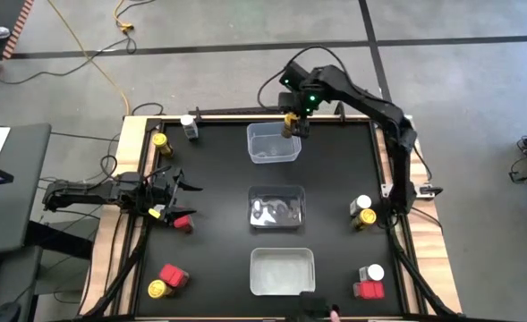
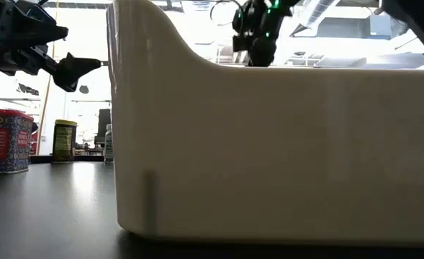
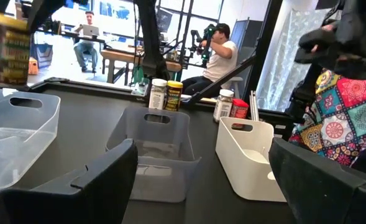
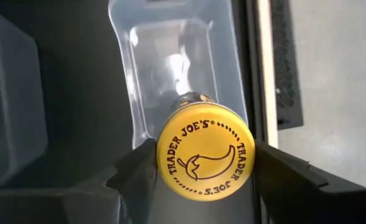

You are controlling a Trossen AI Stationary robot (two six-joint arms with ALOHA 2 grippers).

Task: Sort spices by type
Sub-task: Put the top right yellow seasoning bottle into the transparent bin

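One yellow-capped jar (image 4: 205,151) is clamped in the right gripper (image 1: 291,124) above the clear tub (image 1: 273,144) at the bench's far edge. The left gripper (image 1: 175,190) hangs wide and empty near the left edge.

The yellow cap (image 4: 205,151) of a jar has words on it. They go around the edge in dark letters and say "TRADER JOE'S" two times, once over the top and once along the bottom. In the middle of the cap is a drawing of a chili pepper. This cap sits right between the two fingers of the right gripper (image 4: 205,163), touching both.

The other jars (image 3: 165,94) across the table from the left gripper have labels, but the words on them are too small to read. The red tin (image 2: 5,140) has a pattern, with no words that can be read.
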